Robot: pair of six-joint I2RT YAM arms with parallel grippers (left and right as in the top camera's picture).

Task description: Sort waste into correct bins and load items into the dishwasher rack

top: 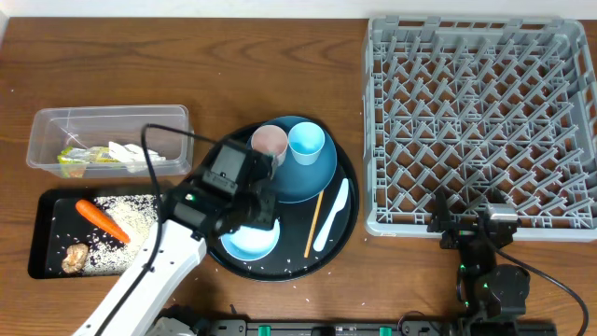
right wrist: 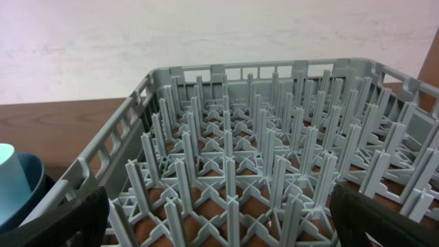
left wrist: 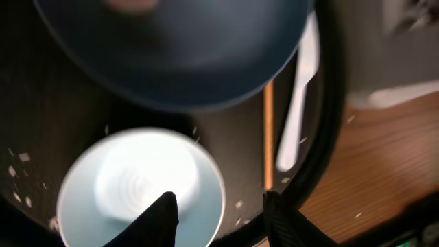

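Left pincer (left wrist: 218, 216) hangs over the pale blue bowl (left wrist: 137, 189), fingers parted and released. One fingertip is above the bowl's near rim, the other outside it over the round black tray (top: 291, 261).

At far left, the clear tub (top: 39, 149) holds the yellow-green wrapper (top: 75, 159) and white tissue (top: 126, 151). Just in front, across a narrow strip of table (top: 187, 56), the flat black tray (top: 42, 233) carries the carrot (top: 101, 219), rice (top: 135, 215) and brown lump (top: 75, 259). The left arm crosses its right end.

On the round tray, the dark blue plate (top: 312, 177) bears the pink cup (top: 270, 141) and light blue cup (top: 306, 143). The chopstick (top: 315, 222) and knife (top: 332, 217) lie between plate and right rim. A narrow table gap separates that rim from the dishwasher rack (top: 466, 224).

Right pincer (right wrist: 219, 216), spread wide and grasping nothing, faces the rack's front wall.
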